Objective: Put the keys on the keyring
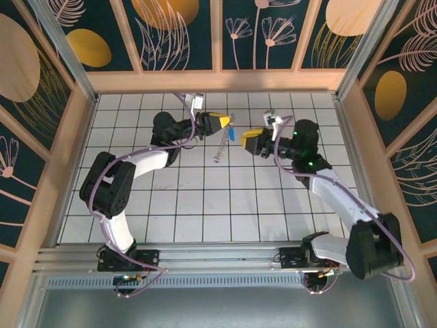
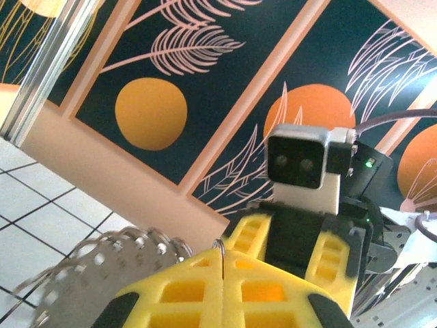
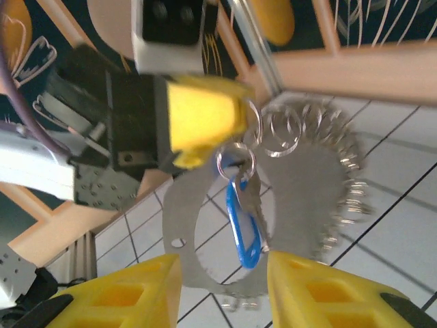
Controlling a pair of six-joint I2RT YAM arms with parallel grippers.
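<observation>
Two claws, nose to nose over the white tiled floor (image 1: 205,198), close together yet not touching.

Left claw (image 1: 227,124): squeezed fully shut, yellow fingers (image 2: 198,265) pressed flat against each other, with only a thin strand of wire caught in the seam. Pinched there: the keyring (image 3: 311,171), gripped at its upper edge. Hanging down from those fingertips, a broad grey loop fringed along one side with small pale rings (image 3: 348,198), tilted, lower edge toward the floor. Clear of the tiles.

Just under the left claw's fingertips, a small split ring (image 3: 218,164), and dangling from it the key (image 3: 244,225): bright blue, long and narrow, lying across the face of the grey loop. Split ring threaded on the big loop's wire or merely held alongside it: cannot tell.

Right claw (image 1: 244,141): jaws partway apart, gripping nothing. Directly ahead of it, the key and the loop. Lower tip of the blue piece ahead of the gap between the right fingers (image 3: 314,290), nearer one finger than the other. Beyond the key, straight across from the right claw, the left claw's shut fingertips.
</observation>
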